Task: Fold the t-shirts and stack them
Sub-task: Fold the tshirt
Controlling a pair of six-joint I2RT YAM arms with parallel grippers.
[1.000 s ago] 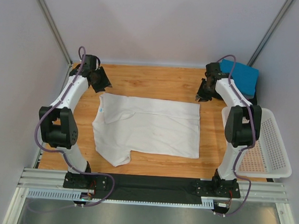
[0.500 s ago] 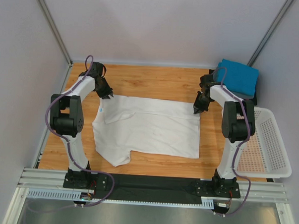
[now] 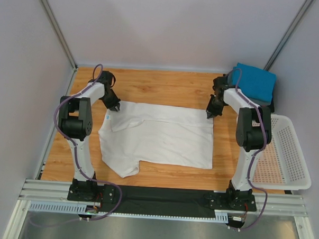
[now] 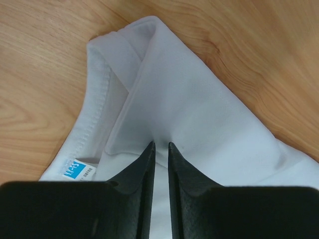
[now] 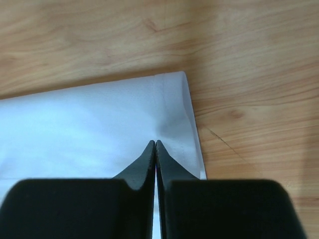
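From above, the white t-shirt (image 3: 164, 135) is lying spread on the table (image 3: 161, 88), with the left gripper (image 3: 116, 108) and right gripper (image 3: 210, 114) pressing at its far corners.

Left wrist: the jaws are closing on the cloth beside the collar, with a narrow gap still between them.

Right wrist: the jaws are sitting fully closed over smooth cloth near the shirt's corner.

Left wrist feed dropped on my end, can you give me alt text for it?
The left claw has its dark fingers a narrow gap apart, tips on the white t-shirt beside its collar; whether it pinches the cloth is unclear. A size label shows at lower left, with wooden table around.
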